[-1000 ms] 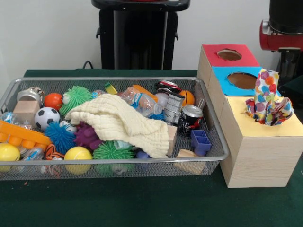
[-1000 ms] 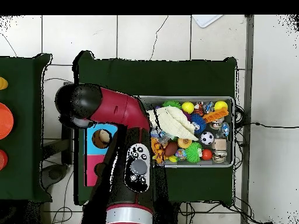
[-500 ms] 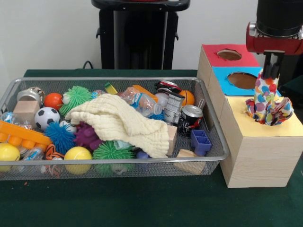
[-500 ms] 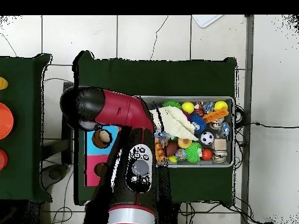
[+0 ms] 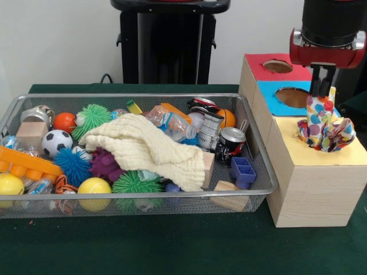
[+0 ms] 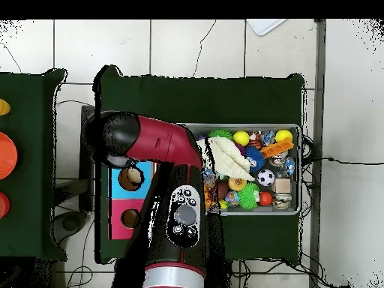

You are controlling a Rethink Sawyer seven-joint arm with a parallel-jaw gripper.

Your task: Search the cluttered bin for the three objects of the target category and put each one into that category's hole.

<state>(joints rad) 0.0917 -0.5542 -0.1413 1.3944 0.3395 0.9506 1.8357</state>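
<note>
A polka-dot cloth (image 5: 324, 127) sticks up out of the hole in the yellow top (image 5: 350, 153) of the wooden box, bunched and only partly inside. My gripper (image 5: 323, 90) hangs right over the cloth's upper tip, closed, holding nothing. A cream knitted cloth (image 5: 146, 146) lies spread over the toys in the wire bin (image 5: 143, 195); from above, the cream cloth (image 6: 226, 156) shows beside the arm (image 6: 154, 142), which hides the gripper and the yellow hole.
The box also has a blue top with a hole (image 5: 293, 97) and a red top with a hole (image 5: 277, 66). The bin holds balls, spiky toys, cans, bottles, wooden blocks and an orange brick (image 5: 26, 163). Green cloth covers the table (image 5: 183, 246).
The arm has swung in from the right edge toward the left, bringing the gripper over the polka-dot cloth. The cloth's upper part has been pushed down and bent a little; the bin's contents have not moved.
</note>
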